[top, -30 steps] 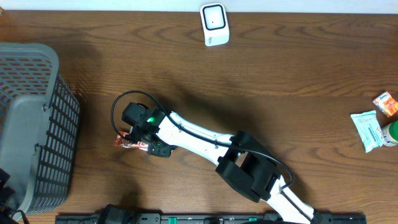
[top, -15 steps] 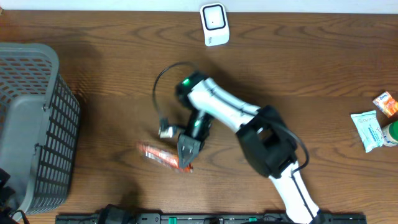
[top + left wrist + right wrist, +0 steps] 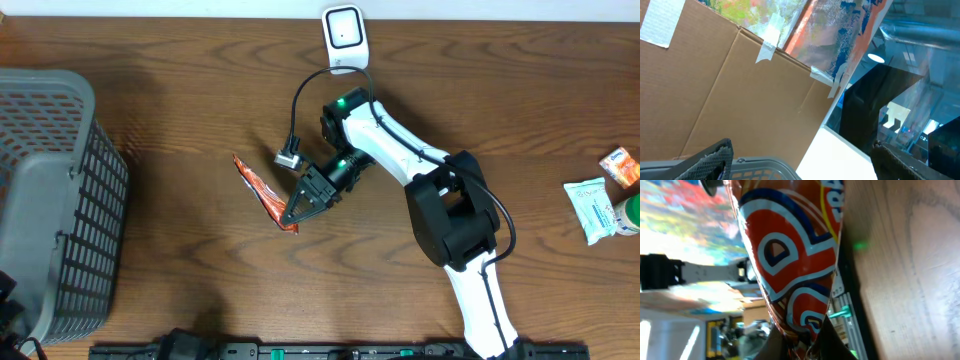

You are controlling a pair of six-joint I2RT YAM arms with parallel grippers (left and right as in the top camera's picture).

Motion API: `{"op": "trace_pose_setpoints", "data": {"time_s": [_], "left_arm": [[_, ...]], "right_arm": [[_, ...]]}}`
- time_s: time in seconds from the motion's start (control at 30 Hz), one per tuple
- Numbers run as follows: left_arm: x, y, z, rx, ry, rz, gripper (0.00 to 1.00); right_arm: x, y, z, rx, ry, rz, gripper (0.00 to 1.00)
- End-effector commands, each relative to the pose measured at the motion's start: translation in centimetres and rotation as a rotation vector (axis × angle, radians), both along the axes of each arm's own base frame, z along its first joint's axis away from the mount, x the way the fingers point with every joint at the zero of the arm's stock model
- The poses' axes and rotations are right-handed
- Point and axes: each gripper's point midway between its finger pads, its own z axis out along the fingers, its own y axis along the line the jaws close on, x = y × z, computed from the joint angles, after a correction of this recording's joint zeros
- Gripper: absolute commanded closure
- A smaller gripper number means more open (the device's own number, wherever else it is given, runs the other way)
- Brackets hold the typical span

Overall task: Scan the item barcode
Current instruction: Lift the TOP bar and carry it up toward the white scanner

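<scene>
Above the table top [image 3: 180, 100], middle: red snack packet [image 3: 262, 187], held slantwise, lower end in the right gripper [image 3: 296, 214]. Looks lifted off the wood.
Right gripper: pressed together, pinching the snack packet by 1 end. In the right wrist view the packet [image 3: 790, 255] fills the frame and the fingers [image 3: 816, 341] meet at its bottom edge, with wood running alongside.
Left gripper [image 3: 801, 150]: spread wide, nothing between the 2 fingers. Seen only in the left wrist view, aimed over the basket rim [image 3: 765, 167] at taped cardboard [image 3: 715, 90].
Scanner [image 3: 345, 40]: white, at the far edge of the table. Well apart from the snack packet, with the right arm [image 3: 400, 150] stretched between them.
Barcode: not visible in any view. Only red, blue and white print faces the wrist camera.
Basket [image 3: 50, 200]: grey, left side, away from the action.
Other items: 3 at the right edge, namely an orange packet [image 3: 620, 165], a white sachet [image 3: 590, 210] and a green item [image 3: 630, 215] cut off by the frame. All untouched.
Done so far: 1 item picked and gripped.
Left to do: carry it to the scanner, turn the barcode side toward the scanner window, get the read. My guess is the packet needs a twist first, since the code side is unknown.
Progress: early to middle, scan itself not yet done.
Risk: thin foil held at 1 end may flop or curl, hiding the code.
</scene>
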Motion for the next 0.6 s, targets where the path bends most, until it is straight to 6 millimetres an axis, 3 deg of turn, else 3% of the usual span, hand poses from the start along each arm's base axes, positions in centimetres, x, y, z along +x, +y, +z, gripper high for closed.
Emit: {"op": "trace_pose_setpoints", "data": {"time_s": [0.0,0.27,0.57], "left_arm": [[0.2,0.0,-0.2,-0.007,0.006,0.004,0.12],[0.2,0.0,-0.2,-0.007,0.005,0.004,0.12],[0.2,0.0,-0.2,-0.007,0.006,0.004,0.12]], "right_arm": [[0.3,0.4,1.6,-0.016,0.093,-0.060,0.99],[0.5,0.4,1.7,-0.202,0.316,-0.128,0.99],[0.6,-1.4,-0.2,-0.704,0.688,-0.257,0.99]]}}
